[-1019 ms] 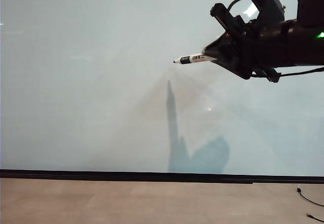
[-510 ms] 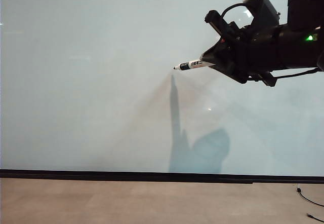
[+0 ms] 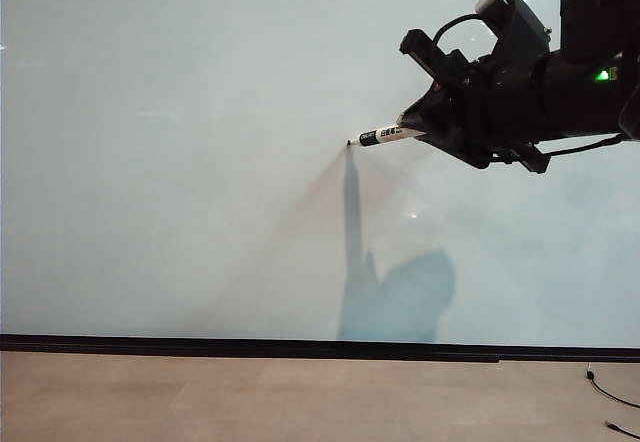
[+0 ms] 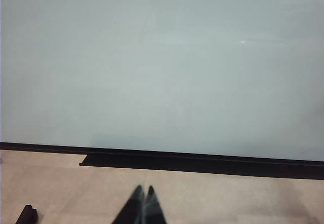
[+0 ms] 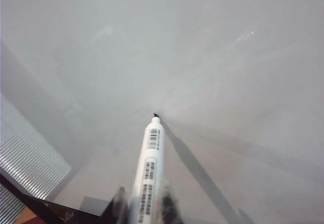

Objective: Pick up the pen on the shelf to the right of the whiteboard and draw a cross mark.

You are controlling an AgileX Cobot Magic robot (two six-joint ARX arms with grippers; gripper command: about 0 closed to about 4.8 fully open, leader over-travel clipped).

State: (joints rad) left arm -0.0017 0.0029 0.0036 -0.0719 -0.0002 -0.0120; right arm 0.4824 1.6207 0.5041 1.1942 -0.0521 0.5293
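My right gripper (image 3: pixel 418 127) is shut on the pen (image 3: pixel 385 135), a slim white marker with a black label band. It reaches in from the upper right of the exterior view. The pen's black tip (image 3: pixel 351 143) meets the whiteboard (image 3: pixel 180 162), where its shadow joins it. In the right wrist view the pen (image 5: pixel 150 168) sticks out between the two fingers (image 5: pixel 119 203) and its tip (image 5: pixel 155 115) rests against the whiteboard (image 5: pixel 228 57). No cross mark shows on the board. My left gripper (image 4: pixel 144 189) is shut, hanging low over the tan floor in front of the whiteboard (image 4: pixel 162 57).
A black strip (image 3: pixel 300 347) runs along the whiteboard's bottom edge above the tan floor (image 3: pixel 300 397). Cable ends (image 3: pixel 600 382) lie on the floor at the right. A small dark object (image 4: pixel 26 215) sits on the floor near my left gripper.
My right gripper has moved down a little and in toward the board; the pen tip has dropped and now meets its shadow on the whiteboard. The left gripper shows in no earlier frame.
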